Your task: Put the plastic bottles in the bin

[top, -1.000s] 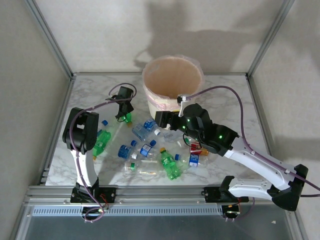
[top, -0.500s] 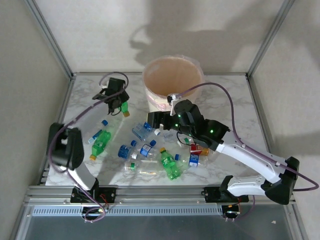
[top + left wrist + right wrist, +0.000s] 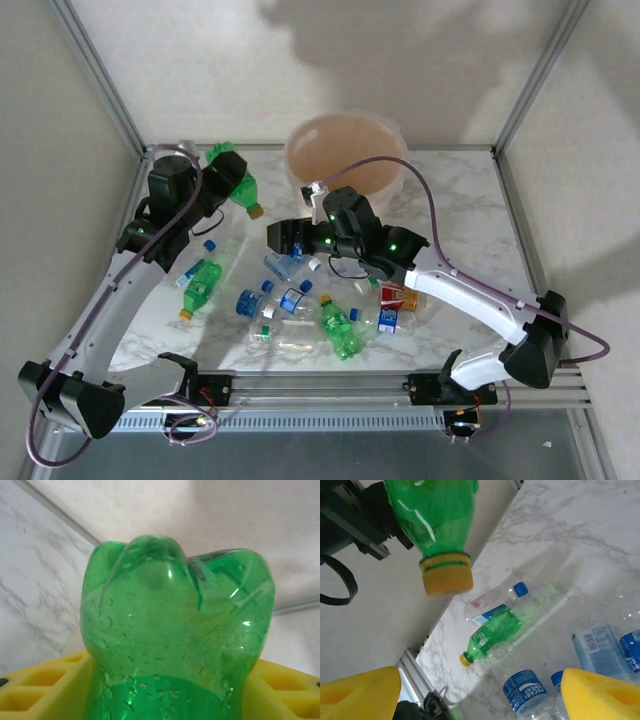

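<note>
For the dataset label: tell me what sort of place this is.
Probably a robotics lab test cell: a marble-look table walled by plain panels and aluminium posts, two robot arms bolted to a rail, and plastic bottles strewn beside a bin.

We find open marble tabletop (image 3: 470, 200) right of the bin (image 3: 398, 140), whose mouth stands clear from above. Nearer us, the right arm (image 3: 440, 285) stretches across above scattered plastic bottles (image 3: 293, 300). A raised green bottle (image 3: 232, 180) blocks the bin's left side.
</note>
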You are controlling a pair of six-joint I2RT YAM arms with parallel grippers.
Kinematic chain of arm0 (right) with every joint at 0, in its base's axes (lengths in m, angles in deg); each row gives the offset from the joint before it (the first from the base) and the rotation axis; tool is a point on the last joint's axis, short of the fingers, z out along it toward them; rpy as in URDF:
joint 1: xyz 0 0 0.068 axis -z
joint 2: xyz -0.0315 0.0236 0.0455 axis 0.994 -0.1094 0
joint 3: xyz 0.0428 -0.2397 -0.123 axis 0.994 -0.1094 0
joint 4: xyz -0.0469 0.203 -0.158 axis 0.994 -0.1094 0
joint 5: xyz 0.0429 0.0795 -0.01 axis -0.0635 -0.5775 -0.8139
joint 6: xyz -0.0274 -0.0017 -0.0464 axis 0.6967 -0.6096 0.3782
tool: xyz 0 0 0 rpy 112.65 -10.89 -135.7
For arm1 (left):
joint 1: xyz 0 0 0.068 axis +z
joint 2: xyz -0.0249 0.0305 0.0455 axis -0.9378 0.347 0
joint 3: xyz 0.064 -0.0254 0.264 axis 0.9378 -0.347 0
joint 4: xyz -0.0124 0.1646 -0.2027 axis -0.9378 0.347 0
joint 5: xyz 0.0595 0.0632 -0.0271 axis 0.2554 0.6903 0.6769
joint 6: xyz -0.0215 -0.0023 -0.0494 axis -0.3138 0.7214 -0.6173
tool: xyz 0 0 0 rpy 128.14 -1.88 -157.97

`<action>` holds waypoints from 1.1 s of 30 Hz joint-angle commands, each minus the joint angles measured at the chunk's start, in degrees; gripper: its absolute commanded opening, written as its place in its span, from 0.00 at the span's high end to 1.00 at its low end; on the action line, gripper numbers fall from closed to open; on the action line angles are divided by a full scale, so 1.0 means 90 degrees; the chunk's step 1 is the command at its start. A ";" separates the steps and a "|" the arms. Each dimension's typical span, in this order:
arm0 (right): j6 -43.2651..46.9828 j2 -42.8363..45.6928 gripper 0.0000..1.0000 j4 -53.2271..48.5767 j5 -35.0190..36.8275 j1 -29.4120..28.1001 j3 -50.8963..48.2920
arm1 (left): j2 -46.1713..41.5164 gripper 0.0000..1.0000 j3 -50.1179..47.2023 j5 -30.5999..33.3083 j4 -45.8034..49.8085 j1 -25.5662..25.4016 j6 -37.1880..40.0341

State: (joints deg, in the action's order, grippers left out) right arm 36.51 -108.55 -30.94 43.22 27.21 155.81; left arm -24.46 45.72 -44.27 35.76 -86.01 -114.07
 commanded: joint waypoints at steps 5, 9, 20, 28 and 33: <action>-0.0102 -0.0284 0.18 0.0348 -0.0418 -0.0069 0.0293 | -0.0310 0.38 -0.0426 -0.0703 -0.0279 -0.0344 -0.0602; -0.0128 -0.0415 0.22 0.0442 -0.0453 -0.0122 0.0331 | -0.0449 0.39 -0.0624 -0.0847 -0.0476 -0.0450 -0.0794; -0.0157 -0.0530 0.46 0.0529 -0.0374 -0.0195 0.0353 | -0.0583 0.39 -0.0829 -0.1005 -0.0554 -0.0569 -0.0821; -0.0173 -0.0519 0.65 0.0569 -0.0335 -0.0277 0.0364 | -0.0570 0.38 -0.0845 -0.0923 -0.0466 -0.0580 -0.0656; -0.0147 -0.0488 0.75 0.0487 -0.0262 -0.0306 0.0407 | -0.0467 0.36 -0.0765 -0.0879 -0.0499 -0.0580 -0.0592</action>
State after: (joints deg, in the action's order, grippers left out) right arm 34.78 -113.03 -27.51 40.35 25.33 157.38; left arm -28.81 38.16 -51.63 32.08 -90.73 -120.08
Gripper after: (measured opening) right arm 0.317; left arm 0.633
